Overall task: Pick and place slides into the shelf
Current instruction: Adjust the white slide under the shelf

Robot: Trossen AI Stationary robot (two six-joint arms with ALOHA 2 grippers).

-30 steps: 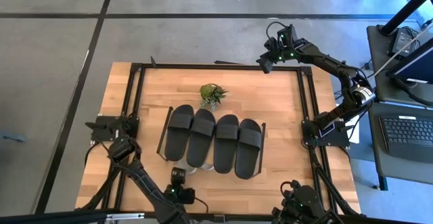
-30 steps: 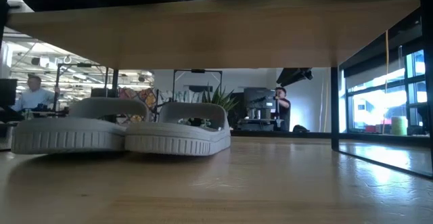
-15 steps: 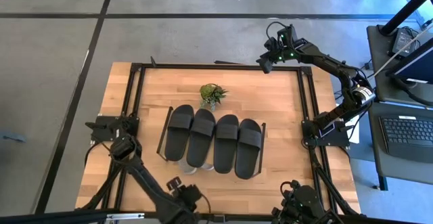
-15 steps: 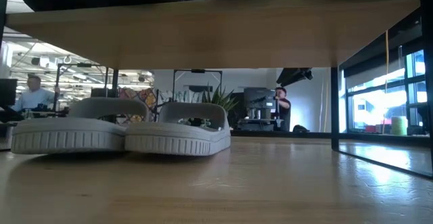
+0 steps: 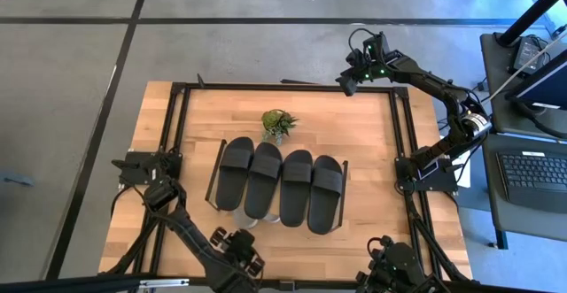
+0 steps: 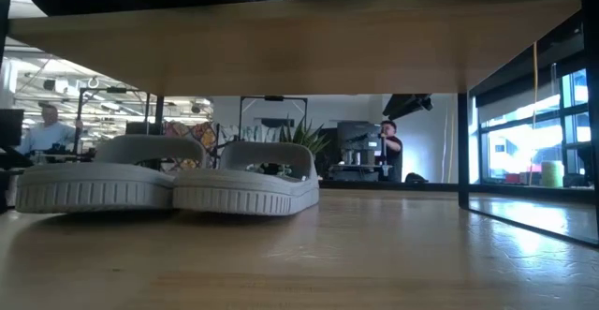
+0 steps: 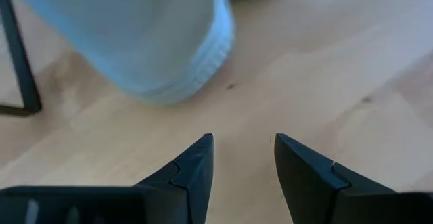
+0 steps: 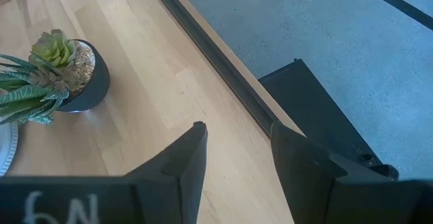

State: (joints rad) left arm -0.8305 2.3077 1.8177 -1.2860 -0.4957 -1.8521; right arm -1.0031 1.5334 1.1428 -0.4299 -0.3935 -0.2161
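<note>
From my remote station I judge the job nearly done: four matte black rubber slides (image 5: 281, 181) lie across the low wooden shelf (image 5: 218, 171), two grey-white slides (image 6: 168, 181) sit beneath, and left gripper (image 7: 242, 163) and right gripper (image 8: 237, 149) gape empty.

Four slides (image 5: 280, 185) side by side on the shelf (image 5: 219, 165), plant (image 5: 277, 124) behind.

— What colours do we have on the shelf (image 5: 220, 156)?
— We see four matte black slides (image 5: 280, 185) on its pale wood board, thin black side frames.
— Underneath?
— Two light grey-white slides (image 6: 168, 177) with ribbed soles.
— The plant (image 8: 49, 74)?
— We see green leaves in a dark pot.
</note>
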